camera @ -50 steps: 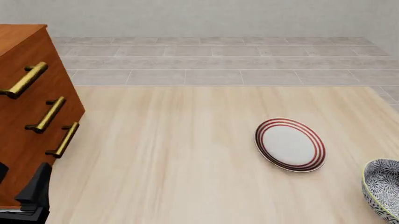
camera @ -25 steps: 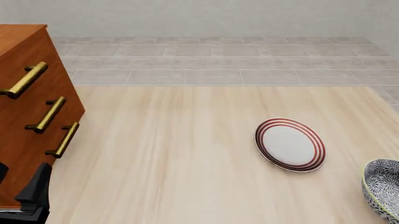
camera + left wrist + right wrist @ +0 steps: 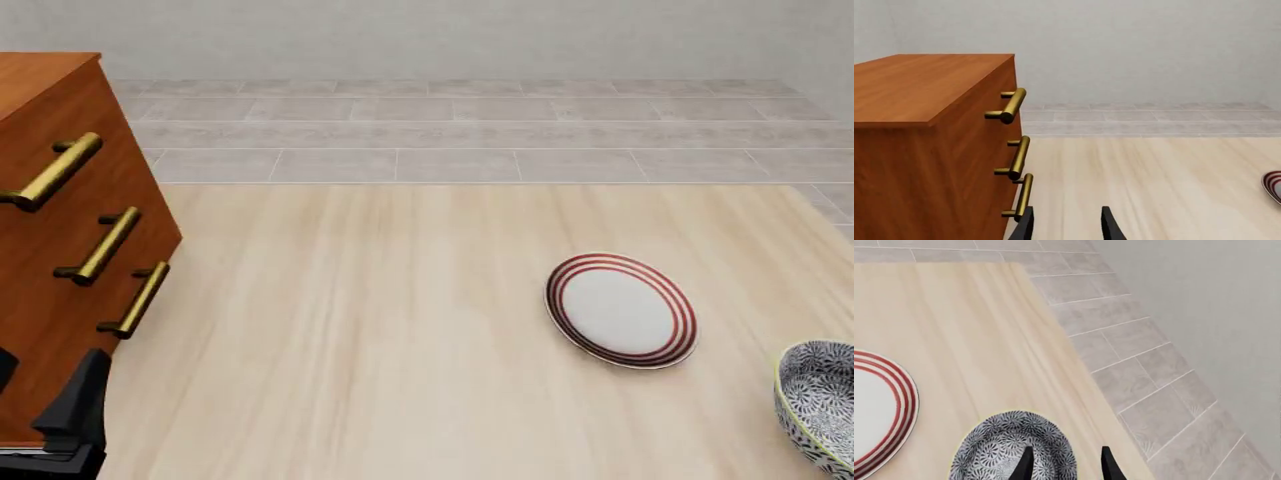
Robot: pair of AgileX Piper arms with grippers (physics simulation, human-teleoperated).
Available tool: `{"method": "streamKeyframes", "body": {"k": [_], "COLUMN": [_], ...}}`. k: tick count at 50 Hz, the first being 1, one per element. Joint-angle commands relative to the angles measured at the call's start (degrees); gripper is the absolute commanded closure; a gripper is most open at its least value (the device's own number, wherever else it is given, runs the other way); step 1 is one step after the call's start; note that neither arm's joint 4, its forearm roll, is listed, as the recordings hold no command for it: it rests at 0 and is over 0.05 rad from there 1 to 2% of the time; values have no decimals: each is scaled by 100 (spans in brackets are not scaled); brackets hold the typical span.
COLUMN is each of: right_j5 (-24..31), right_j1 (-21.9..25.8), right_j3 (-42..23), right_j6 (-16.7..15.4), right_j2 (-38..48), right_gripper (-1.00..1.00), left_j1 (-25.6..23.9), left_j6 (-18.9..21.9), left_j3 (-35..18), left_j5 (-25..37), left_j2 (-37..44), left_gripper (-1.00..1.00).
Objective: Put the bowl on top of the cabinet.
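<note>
The bowl (image 3: 1004, 447), blue-and-white floral, sits on the table at the front right edge of the front view (image 3: 817, 405). My right gripper (image 3: 1066, 466) is open just above its rim: one finger is over the bowl's inside, the other outside the rim. I cannot tell whether they touch. This gripper is out of the front view. The cabinet (image 3: 54, 230), reddish-brown with three brass handles, stands at the far left. My left gripper (image 3: 1067, 227) is open and empty, low beside the cabinet's (image 3: 927, 130) drawer front near the lowest handle (image 3: 1022, 197).
A white plate with red rings (image 3: 621, 310) lies on the table between cabinet and bowl, close to the bowl (image 3: 877, 410). The dark left arm (image 3: 74, 425) shows at the front left corner. Grey tiled floor (image 3: 467, 130) lies beyond the table's far edge.
</note>
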Motion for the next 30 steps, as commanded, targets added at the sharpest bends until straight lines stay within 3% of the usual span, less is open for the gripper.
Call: {"method": "streamKeyframes", "body": {"k": [1, 30], "right_j5": [-444, -1358], "right_j1": [-164, -399], "right_j3": [177, 500], "right_j6": [-38, -244], "right_j2": [485, 1477], "right_gripper": [-100, -100], "left_j1": [7, 8], "left_j6": [2, 2], "left_j3": [-3, -4], "left_j5": [26, 26], "left_j2": [-21, -19], "left_gripper": [-100, -100]}}
